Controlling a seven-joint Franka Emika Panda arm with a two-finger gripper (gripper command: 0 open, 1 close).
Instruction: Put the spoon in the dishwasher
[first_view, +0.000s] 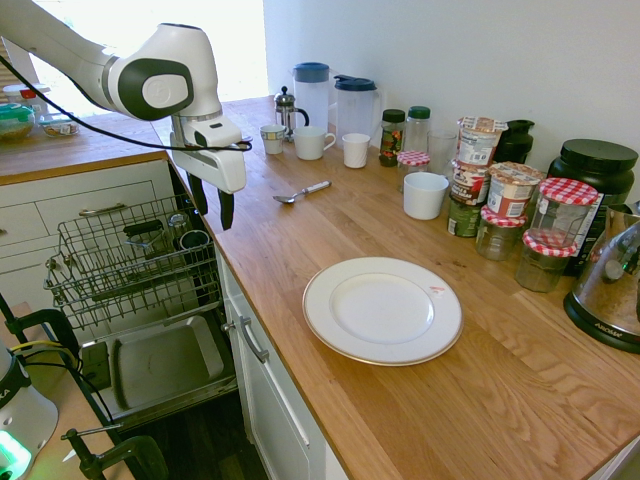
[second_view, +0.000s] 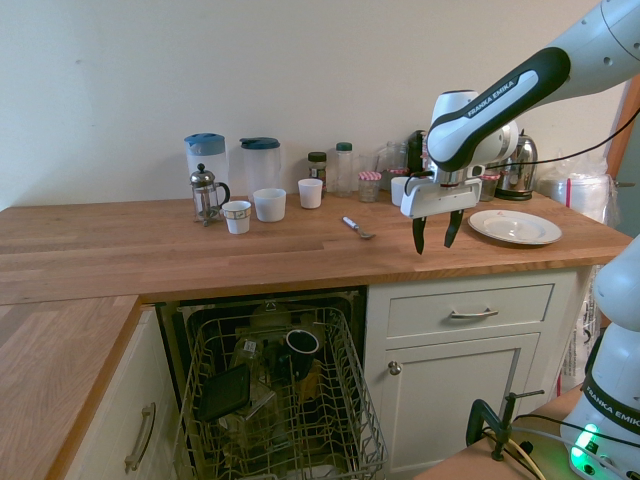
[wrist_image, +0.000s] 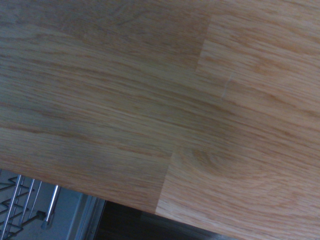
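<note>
With the end effector (second_view: 436, 232) wide and holding nothing, I should grip the metal spoon (first_view: 303, 192), lying on the wooden counter (first_view: 270, 236) near the white mug (first_view: 425, 195), across mid-handle: it should prove light, rigid, slippery and prone to rolling.
</note>
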